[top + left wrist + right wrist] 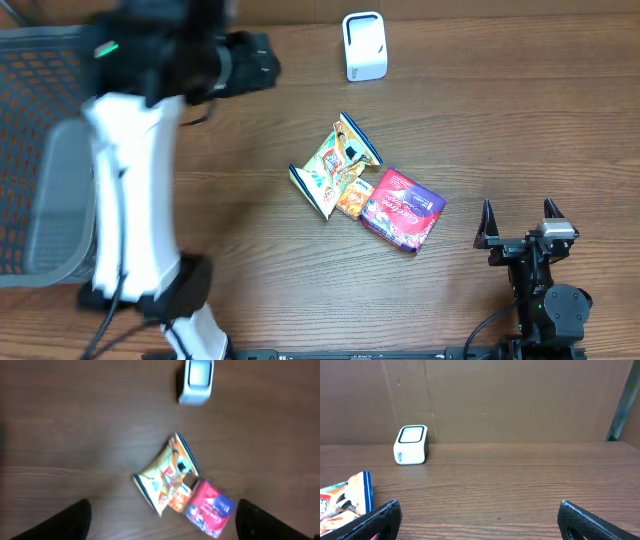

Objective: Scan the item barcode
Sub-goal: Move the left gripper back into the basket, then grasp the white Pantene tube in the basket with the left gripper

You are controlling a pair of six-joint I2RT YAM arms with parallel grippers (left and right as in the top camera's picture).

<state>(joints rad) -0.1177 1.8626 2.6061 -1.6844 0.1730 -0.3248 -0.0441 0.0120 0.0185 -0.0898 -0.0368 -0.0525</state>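
The left gripper (164, 505) and right gripper (520, 222) are both spread, empty. On the worktop (500, 110) a yellow bag (335, 165) touches a red bag (402, 208); the scanner (364, 45) is at 12 o'clock from them.

Table (500, 120): white scanner (364, 45), yellow bag (335, 165), purple packet (402, 208)

Looks like a robot lab bench: wood-grain table (300, 290), plain cardboard backdrop (520, 400) behind it, a mesh basket (30, 120) at the left edge, little white scanner (364, 45).
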